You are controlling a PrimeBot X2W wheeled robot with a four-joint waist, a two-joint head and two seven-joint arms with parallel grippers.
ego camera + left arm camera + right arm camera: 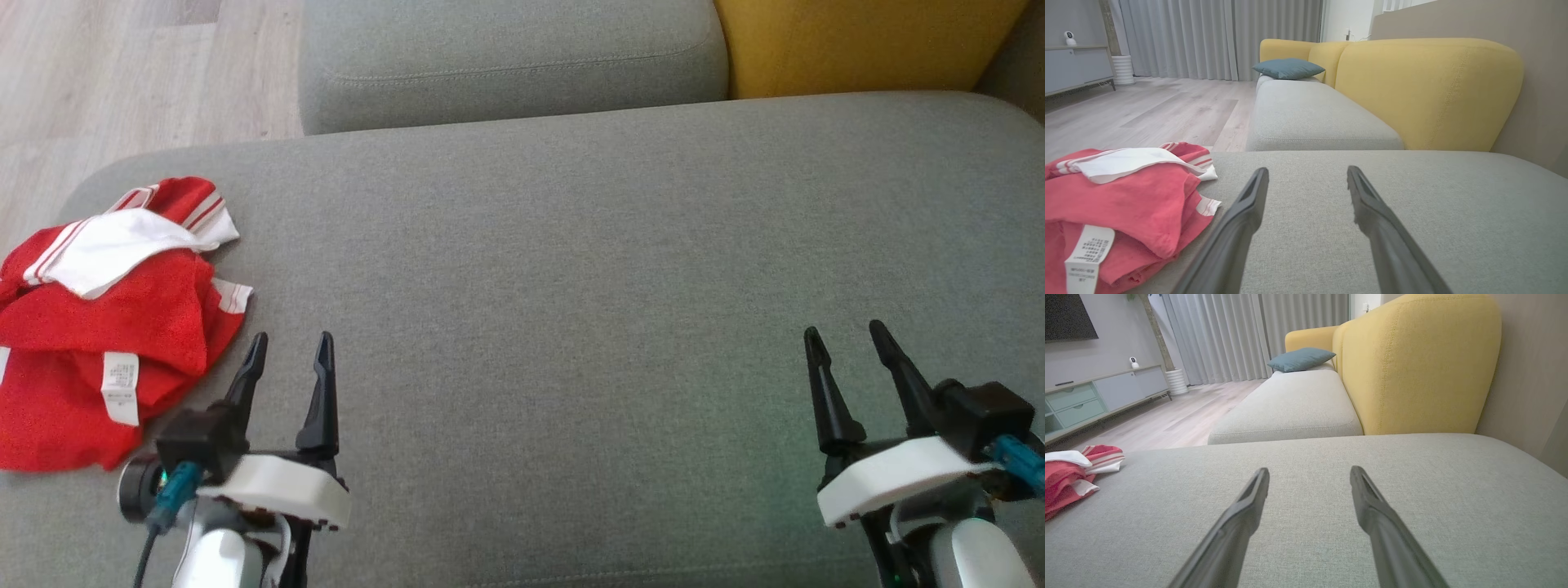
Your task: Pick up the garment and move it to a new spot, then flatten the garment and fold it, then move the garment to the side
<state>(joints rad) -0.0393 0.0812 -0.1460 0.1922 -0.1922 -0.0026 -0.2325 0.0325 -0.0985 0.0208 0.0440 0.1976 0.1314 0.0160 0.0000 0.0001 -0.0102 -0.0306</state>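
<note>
The garment point(106, 327) is a crumpled red piece with white striped trim and a white care label, heaped at the left edge of the grey sofa cushion point(571, 269). It also lies at the lower left of the left wrist view as the garment point(1126, 204) and far left in the right wrist view as the garment point(1069, 473). My left gripper point(292, 343) stands open just right of the heap, apart from it, nothing between its fingers point(1241, 212). My right gripper point(845, 331) is open over bare cushion at the lower right, fingers point(1367, 506) empty.
A second grey seat cushion point(506, 57) and a yellow backrest point(857, 41) lie beyond. Wooden floor point(122, 73) borders the cushion's left edge. A blue pillow point(1288, 67), curtains and a low cabinet point(1094, 396) stand farther off.
</note>
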